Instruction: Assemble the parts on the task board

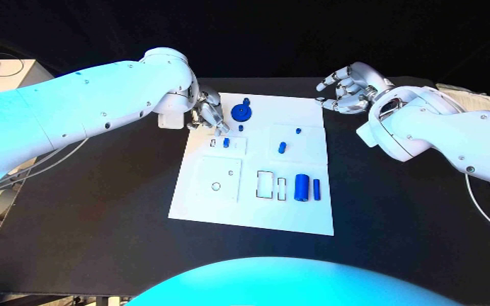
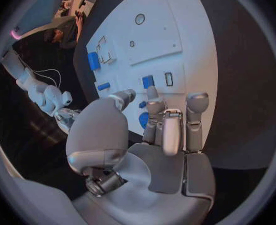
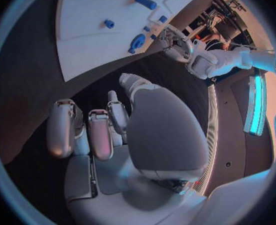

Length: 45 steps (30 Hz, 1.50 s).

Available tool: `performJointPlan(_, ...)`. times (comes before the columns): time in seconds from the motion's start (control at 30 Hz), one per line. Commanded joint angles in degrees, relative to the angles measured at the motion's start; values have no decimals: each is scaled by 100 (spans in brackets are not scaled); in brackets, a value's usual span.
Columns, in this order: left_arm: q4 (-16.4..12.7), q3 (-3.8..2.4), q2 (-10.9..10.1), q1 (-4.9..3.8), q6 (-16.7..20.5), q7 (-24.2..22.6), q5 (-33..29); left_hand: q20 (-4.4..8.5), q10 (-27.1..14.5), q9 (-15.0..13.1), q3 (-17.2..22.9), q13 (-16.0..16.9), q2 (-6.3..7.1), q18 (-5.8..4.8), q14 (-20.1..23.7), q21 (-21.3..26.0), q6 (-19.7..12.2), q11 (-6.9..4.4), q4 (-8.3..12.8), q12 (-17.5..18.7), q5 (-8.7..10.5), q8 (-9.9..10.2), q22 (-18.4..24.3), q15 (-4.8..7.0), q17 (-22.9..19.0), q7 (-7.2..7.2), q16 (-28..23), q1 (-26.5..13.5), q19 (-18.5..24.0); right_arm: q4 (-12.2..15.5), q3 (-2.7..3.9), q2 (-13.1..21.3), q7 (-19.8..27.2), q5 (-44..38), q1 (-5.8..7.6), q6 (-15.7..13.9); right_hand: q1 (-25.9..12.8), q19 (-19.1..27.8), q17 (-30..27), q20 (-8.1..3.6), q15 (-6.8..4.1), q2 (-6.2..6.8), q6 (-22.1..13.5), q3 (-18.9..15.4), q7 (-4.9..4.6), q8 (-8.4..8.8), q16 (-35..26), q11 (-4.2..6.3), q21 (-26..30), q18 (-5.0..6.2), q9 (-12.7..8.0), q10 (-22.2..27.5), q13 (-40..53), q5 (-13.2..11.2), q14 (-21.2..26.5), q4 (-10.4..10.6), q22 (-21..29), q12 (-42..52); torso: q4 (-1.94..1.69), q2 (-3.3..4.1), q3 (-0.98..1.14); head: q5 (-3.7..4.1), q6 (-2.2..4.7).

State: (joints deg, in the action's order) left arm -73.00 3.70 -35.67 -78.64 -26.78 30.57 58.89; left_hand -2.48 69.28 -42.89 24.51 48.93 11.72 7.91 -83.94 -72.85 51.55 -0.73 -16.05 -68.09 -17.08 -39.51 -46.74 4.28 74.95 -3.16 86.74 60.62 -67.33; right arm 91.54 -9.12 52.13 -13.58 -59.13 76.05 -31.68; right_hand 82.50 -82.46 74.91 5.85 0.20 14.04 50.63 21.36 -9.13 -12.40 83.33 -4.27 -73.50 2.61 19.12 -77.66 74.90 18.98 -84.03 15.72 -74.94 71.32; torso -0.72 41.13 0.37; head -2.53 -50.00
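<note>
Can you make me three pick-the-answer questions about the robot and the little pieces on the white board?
1. Where is the left hand?
A. at the far left corner of the task board
B. off the table
C. on the board's near right corner

2. What colour is the round gear-like part?
A. red
B. blue
C. yellow

3. What is the right hand doing?
A. holding a blue part
B. pressing the board
C. holding nothing, raised beside the board

Answers:
1. A, its fingers reach down beside the small part at that corner.
2. B, it shows blue on the white plate.
3. C, its fingers are loosely curled, apart and empty, off the board's far right side.
</note>
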Motion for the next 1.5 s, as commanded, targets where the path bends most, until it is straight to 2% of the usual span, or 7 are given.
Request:
performJointPlan(0.03, -20, -54, -58, -44, -2, -47, -91, -4, -115, -4, 3, -130, -58, 16, -335, 66, -95, 7, 6, 84, -24, -20, 119, -36, 588, -10, -51, 165, 92, -11, 0, 1, 60, -35, -4, 24, -25, 30, 553, -4, -36, 43, -42, 39, -11, -18, -34, 13, 19, 112, 5, 35, 2, 20, -309, 3, -626, -24, 3, 1, 4, -14, 0)
performJointPlan(0.17, -15, -131, -152, -102, -31, -50, -255, -26, -274, -15, 78, -276, -133, 43, -269, 161, -197, 26, 108, 170, -47, -20, 276, -57, 411, -30, -138, 623, 197, -18, 0, 2, 63, -37, -4, 21, -29, 27, 558, -3, -35, 46, -59, 50, -14, -16, -31, 11, 14, 111, 2, 31, 6, 26, -310, 3, -630, -18, -5, 0, 7, -18, 0)
performJointPlan(0.47, -37, -157, -179, -127, -76, -71, -323, -26, -349, 2, 270, -337, -129, 55, -249, 205, -235, 20, 312, 199, -37, -10, 342, -54, 363, -23, -162, 1081, 243, -9, 0, 1, 62, -37, -4, 25, -29, 27, 558, -3, -35, 46, -59, 50, -14, -16, -31, 11, 14, 111, 2, 31, 6, 26, -310, 3, -630, -18, -2, 0, -7, -51, 0)
performJointPlan(0.6, -27, -147, -193, -115, 203, -110, -342, -27, -395, 9, 306, -402, -110, 62, -234, 226, -242, 22, 350, 235, -33, -4, 385, -55, 322, -26, -181, 1149, 269, -4, 0, 3, 64, -37, -4, 20, -27, 24, 560, -3, -34, 44, -62, 59, -14, -17, -30, 11, 10, 110, 1, 30, 6, 29, -311, 0, -633, -16, -3, -6, 1, -44, 0)
performJointPlan(0.9, 41, -139, -287, -92, 866, -197, -523, -77, -902, 90, 330, -1158, -76, 132, -63, 471, -384, 122, 166, 727, -21, 91, 834, -133, -125, -141, -406, 1040, 537, -4, 0, 6, 69, -36, -6, 16, -27, 24, 560, -3, -34, 44, -62, 59, -14, -17, -30, 11, 10, 110, 1, 30, 6, 29, -311, 0, -633, -16, 5, 3, -3, -30, 0)
performJointPlan(1.1, 249, -153, -319, -93, 1113, -237, -776, -123, -857, 197, 110, -1164, 5, 137, -53, 509, -485, 187, -64, 689, -11, 184, 867, -187, -175, -222, -429, 789, 527, -12, 0, 10, 70, -36, -10, 19, -27, 24, 560, -3, -34, 44, -62, 59, -14, -17, -30, 11, 10, 110, 1, 30, 6, 29, -311, 0, -633, -16, 8, 12, -7, -43, 170)
performJointPlan(1.5, 1006, -198, 11, -147, 969, -262, -707, -141, -853, 255, -22, -1170, 4, 145, -51, 532, -500, 210, -69, 666, -13, 217, 900, -208, -195, -244, -434, 639, 531, -13, 0, 8, 72, -35, -11, 21, -23, 23, 562, -3, -34, 42, -66, 73, -15, -20, -29, 11, 10, 109, 1, 27, 7, 34, -312, -4, -634, -12, 6, 29, -4, -83, 275)
